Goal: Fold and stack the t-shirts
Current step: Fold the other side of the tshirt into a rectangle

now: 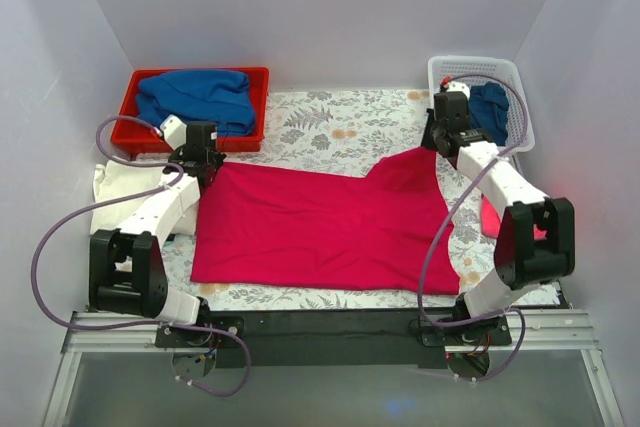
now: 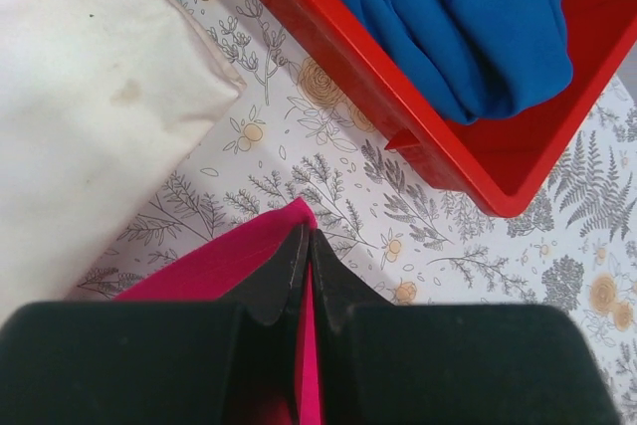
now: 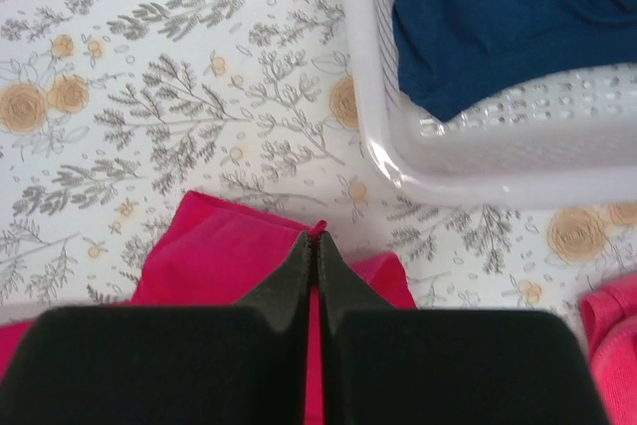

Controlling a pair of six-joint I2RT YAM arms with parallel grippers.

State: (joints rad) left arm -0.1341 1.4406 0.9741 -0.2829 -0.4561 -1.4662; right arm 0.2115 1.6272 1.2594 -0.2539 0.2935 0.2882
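A red bin (image 1: 245, 137) sits at the far left of the floral-covered bench (image 1: 340, 127) with a blue shirt (image 1: 195, 97) heaped in it. A white basket (image 1: 480, 64) at the far right holds a navy shirt (image 1: 490, 107). A cream shirt (image 1: 120, 192) lies at the left edge, partly under the left arm's forearm. A pink shirt (image 3: 612, 335) is bunched at the right edge, mostly hidden behind the right arm.

The crimson shirt (image 1: 320, 227) is spread across the middle of the bench between the two arms. Most of it lies flat, and its far-right corner rises in a peak.

The left arm has its elbow folded close to its base, and its forearm slants far and right. The left gripper (image 2: 304, 236) is pressed together on the shirt's far-left corner, just near of the red bin, with a fold of crimson cloth showing between the fingers. The right arm bends out to the right, its forearm angling far and left. The right gripper (image 3: 317, 238) is pinched on the raised far-right corner, just left of the basket, and cloth shows on both sides of its closed tips.
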